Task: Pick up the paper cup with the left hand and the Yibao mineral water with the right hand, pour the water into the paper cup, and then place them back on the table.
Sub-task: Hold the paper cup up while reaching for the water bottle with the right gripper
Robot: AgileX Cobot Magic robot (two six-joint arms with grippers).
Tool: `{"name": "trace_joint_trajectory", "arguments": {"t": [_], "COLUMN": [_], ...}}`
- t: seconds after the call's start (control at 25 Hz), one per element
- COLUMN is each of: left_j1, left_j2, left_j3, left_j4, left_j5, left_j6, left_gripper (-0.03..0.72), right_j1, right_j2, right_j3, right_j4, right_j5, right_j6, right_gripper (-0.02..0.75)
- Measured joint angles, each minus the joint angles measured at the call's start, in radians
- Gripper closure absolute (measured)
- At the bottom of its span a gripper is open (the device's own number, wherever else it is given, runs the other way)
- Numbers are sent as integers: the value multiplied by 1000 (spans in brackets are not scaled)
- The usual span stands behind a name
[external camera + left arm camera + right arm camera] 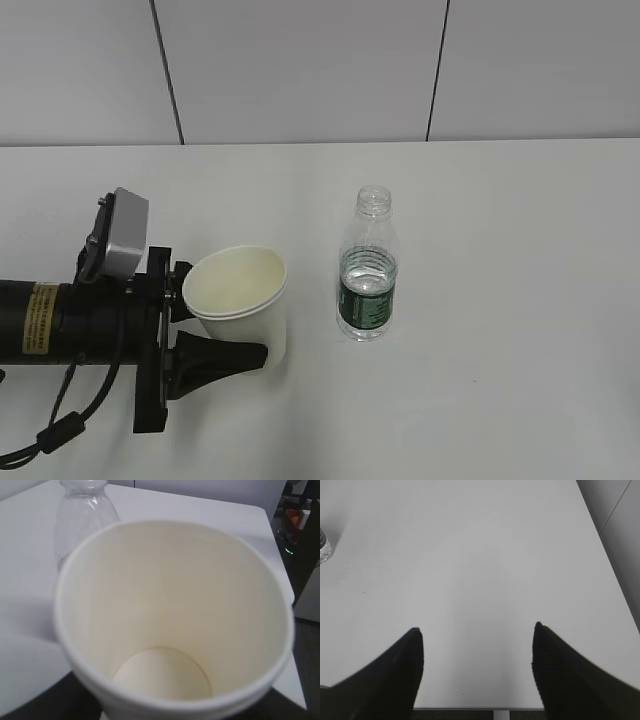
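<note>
My left jaws (228, 330) pinch the cup (243, 300), tilted, just beside the bottle (367, 268) — which stands untouched on the surface (500, 300). My right jaws (476, 645) hang spread and empty, well apart from it. Next — reach across and grasp the bottle.

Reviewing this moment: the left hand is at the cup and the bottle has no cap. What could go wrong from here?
1. The left hand holds the paper cup tilted; a tighter squeeze could crumple it.
2. The Yibao mineral water stands capless close beside the cup, so a sideways swing may topple and spill it.
3. The right hand is open, away from the bottle.
</note>
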Motion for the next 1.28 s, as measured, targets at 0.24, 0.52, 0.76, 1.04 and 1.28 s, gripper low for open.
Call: {"name": "trace_joint_trajectory", "arguments": {"t": [0.24,0.52,0.76,1.04,1.28], "left_j1": [0,0,0,0,0], "left_j2": [0,0,0,0,0], "left_j3": [0,0,0,0,0], "left_j4": [35,11,-5,-57,-48], "left_j5": [42,46,45,45,45], "left_j6": [0,0,0,0,0], "left_gripper": [256,256,256,256,256], "right_j1": [0,0,0,0,0], "right_j2": [0,0,0,0,0], "right_j3": [0,0,0,0,0], "right_j4": [0,0,-9,-9,-9], "right_j5": [0,0,0,0,0], "right_j6": [0,-2,-2,-2,-2], "right_gripper": [239,239,239,230,69]}}
